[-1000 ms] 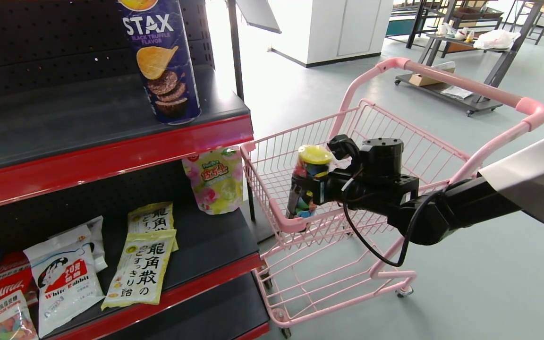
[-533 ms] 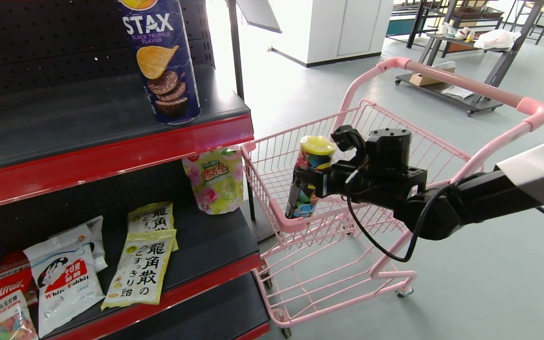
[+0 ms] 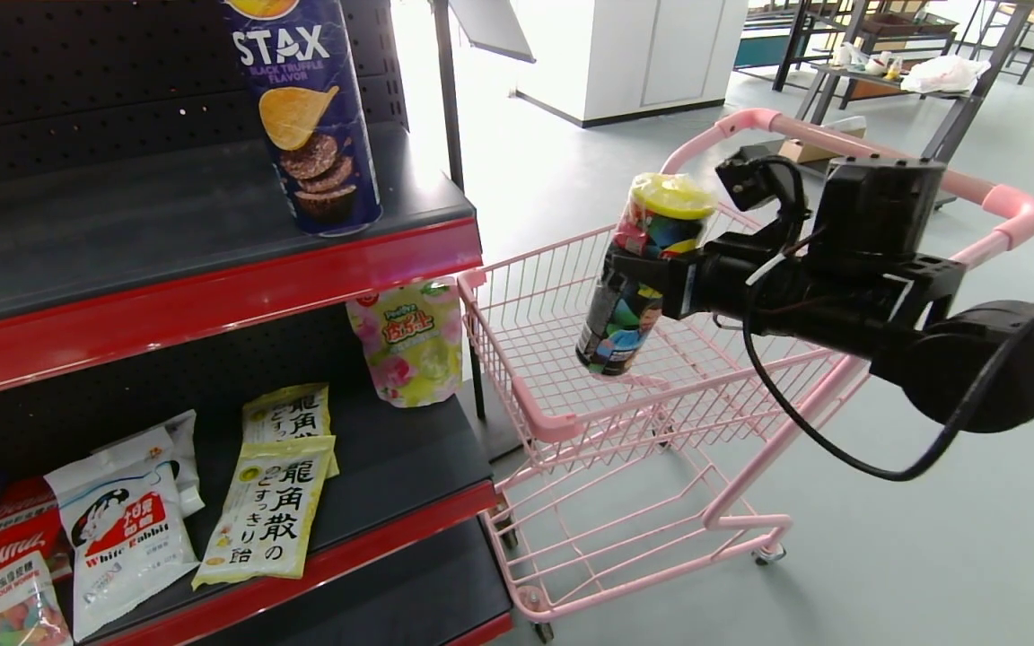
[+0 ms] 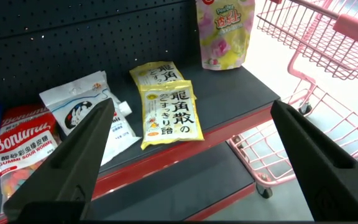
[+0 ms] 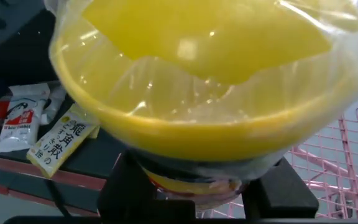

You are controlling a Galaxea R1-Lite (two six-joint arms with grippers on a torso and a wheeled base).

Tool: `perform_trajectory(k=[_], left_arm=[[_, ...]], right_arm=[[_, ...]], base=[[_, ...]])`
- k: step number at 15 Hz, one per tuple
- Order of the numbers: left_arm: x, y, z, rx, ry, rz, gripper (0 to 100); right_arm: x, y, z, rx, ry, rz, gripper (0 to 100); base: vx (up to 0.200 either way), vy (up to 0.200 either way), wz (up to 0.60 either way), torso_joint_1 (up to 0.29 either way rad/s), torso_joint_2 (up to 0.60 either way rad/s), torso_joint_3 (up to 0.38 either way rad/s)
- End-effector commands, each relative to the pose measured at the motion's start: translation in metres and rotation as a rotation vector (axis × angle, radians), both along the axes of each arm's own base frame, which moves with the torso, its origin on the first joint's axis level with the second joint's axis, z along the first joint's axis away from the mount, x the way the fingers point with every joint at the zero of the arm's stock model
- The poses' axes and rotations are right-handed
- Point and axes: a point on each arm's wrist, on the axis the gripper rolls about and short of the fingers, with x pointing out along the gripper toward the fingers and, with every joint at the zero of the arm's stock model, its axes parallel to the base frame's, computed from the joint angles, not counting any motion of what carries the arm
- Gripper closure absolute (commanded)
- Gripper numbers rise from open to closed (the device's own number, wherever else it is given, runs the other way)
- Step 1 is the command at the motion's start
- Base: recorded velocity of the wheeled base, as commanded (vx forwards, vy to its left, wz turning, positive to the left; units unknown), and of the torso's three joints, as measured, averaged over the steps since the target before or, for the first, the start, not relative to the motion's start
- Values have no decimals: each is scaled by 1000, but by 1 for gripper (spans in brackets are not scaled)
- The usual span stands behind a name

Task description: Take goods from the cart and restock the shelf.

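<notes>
Black metal shelf unit with red front edges (image 3: pixel 212 296) is sitting on the left, and a pink wire shopping cart (image 3: pixel 562 422) is standing just beside its end. Tall dark-blue cylindrical chips tube (image 3: pixel 311 117) is standing upright on the upper board, near the front edge. Right gripper (image 3: pixel 661 278) is clamping a colourful cylindrical snack can with a yellow plastic lid (image 3: pixel 616 332) mid-body, holding it slightly tilted over the cart basket, clear of the wire. Pink-green stand-up pouch (image 3: pixel 409 341), two flat yellow sachets (image 3: pixel 275 511) and a white bag (image 3: pixel 127 529) are resting on the lower board. Left gripper (image 4: pixel 191 124) is hovering in front of that board, fingers spread apart.
</notes>
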Motion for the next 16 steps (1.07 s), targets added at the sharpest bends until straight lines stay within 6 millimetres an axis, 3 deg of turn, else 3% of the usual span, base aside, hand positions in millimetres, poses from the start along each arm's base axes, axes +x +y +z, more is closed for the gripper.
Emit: perform_trajectory(k=[1,3,4,6,7,11,14,16], left_arm=[[0,0,0,0,1,-1,0],[0,0,0,0,1,0,0],[0,0,0,0,1,0,0],[0,0,0,0,1,2,0],[0,0,0,0,1,-1,0],[0,0,0,0,1,0,0],[0,0,0,0,1,0,0],[0,0,0,0,1,-1,0]], right_arm=[[-51,-10,42,38,-79,35,100],[-77,-12,54,58,-117,50,100],[-82,-13,56,62,-124,52,100],[-115,-15,53,55,-105,107,100],[-140,-22,47,28,-59,144,100],[-186,-49,32,-74,26,184,100],[-202,-61,-1,-187,93,201,100],[-214,-66,-7,-194,95,232,100]], base=[[0,0,0,0,0,0],[0,0,0,0,0,0],[0,0,0,0,0,0],[0,0,0,0,0,0],[0,0,0,0,0,0],[0,0,0,0,0,0],[0,0,0,0,0,0],[0,0,0,0,0,0]])
